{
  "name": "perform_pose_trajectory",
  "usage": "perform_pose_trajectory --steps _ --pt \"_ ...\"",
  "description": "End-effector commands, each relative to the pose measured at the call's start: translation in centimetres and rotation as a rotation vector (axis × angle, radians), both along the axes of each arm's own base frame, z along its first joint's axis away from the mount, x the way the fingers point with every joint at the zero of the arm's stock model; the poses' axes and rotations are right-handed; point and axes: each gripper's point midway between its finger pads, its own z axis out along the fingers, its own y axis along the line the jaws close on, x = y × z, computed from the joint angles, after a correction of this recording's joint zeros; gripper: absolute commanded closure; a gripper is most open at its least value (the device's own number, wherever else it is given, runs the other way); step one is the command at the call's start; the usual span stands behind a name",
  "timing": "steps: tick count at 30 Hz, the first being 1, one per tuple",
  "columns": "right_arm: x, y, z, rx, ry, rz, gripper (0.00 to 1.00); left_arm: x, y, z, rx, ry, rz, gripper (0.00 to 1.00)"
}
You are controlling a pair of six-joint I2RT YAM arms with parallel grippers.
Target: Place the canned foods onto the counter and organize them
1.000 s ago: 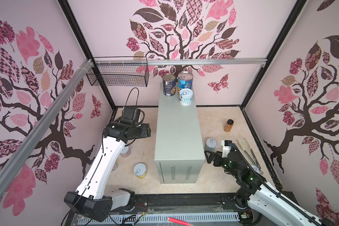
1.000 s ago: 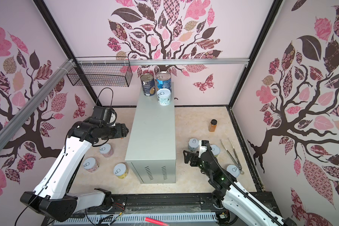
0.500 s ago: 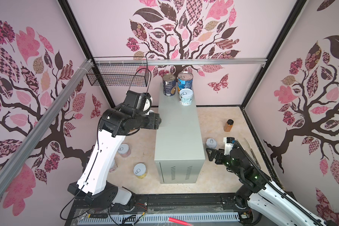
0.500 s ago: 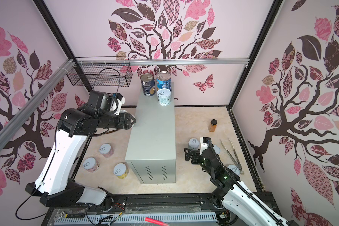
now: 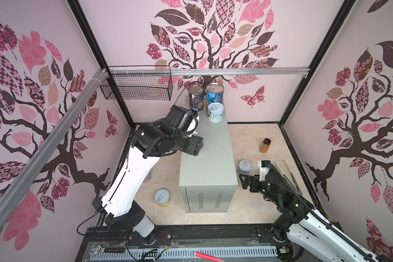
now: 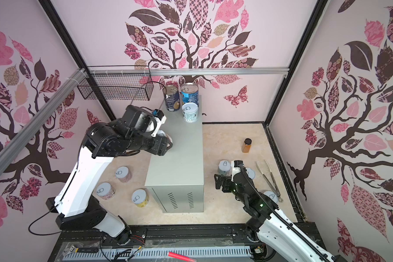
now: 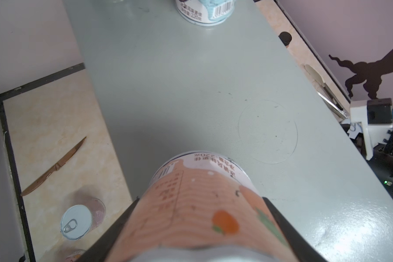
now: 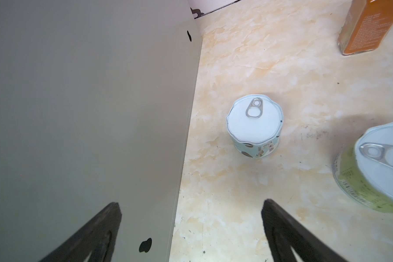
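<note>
Edge trouble possible on one flank

In both top views we see the left gripper (image 6: 166, 145) clamped on a peach tin (image 6: 161, 133), hanging above the counter (image 5: 208, 154) close to its long rim on the left arm's side. Two tall tins (image 5: 195, 97) and a short tin (image 5: 216, 112) stand bunched at the far end, and the rest of the top is bare. The right gripper (image 5: 245, 181) sits low by the opposite flank, jaws spread wide and empty, with a pale tin (image 5: 244, 166) just beyond.

Over to the left wrist: the peach tin fills the gap between the fingers (image 7: 114, 226). Its base hangs clear of the top. Beside that rim lies the floor (image 7: 43, 124), with a knife (image 7: 55, 167) and a pink tin (image 7: 82, 220). Set down this near the rim, we reckon it stays on. Toward the middle there is ample room.

Now the right wrist: one of the fingers (image 8: 95, 231) shows against the counter's side wall, the other over floor. The pale tin stands upright ahead, clear of the wall. A green tin (image 8: 377, 167) sits near and an amber jar (image 8: 370, 22) farther off. A straight drive risks scraping that wall, and a wide swing could knock the green tin.
</note>
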Motion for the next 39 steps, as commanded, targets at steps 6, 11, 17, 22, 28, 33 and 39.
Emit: perform_pose_trajectory --steps 6,11,17,22,28,33,39 --pt "0.3 0.1 -0.3 -0.019 -0.002 0.005 0.00 0.9 -0.9 1.1 0.012 -0.063 -0.019 0.34" --pt "0.3 0.1 -0.6 -0.020 0.001 0.007 0.00 1.2 -1.7 0.9 0.008 -0.057 -0.038 0.25" --pt "0.3 0.2 -0.8 -0.018 0.002 0.011 0.00 1.8 -2.5 0.5 0.019 -0.056 -0.050 0.17" --pt "0.2 0.2 -0.9 -0.017 0.003 0.015 0.00 2.1 -2.3 1.0 0.028 -0.080 -0.036 0.08" --pt "0.3 0.3 -0.8 -0.019 0.001 0.015 0.00 1.7 -1.5 2.6 0.002 -0.133 -0.025 0.02" --pt "0.3 0.2 -0.5 -0.019 -0.004 0.009 0.00 0.8 -1.7 3.3 -0.066 -0.206 -0.046 0.02" --pt "0.2 0.1 -0.5 -0.017 0.001 0.009 0.00 0.3 -0.9 1.7 -0.136 -0.294 -0.027 0.02"
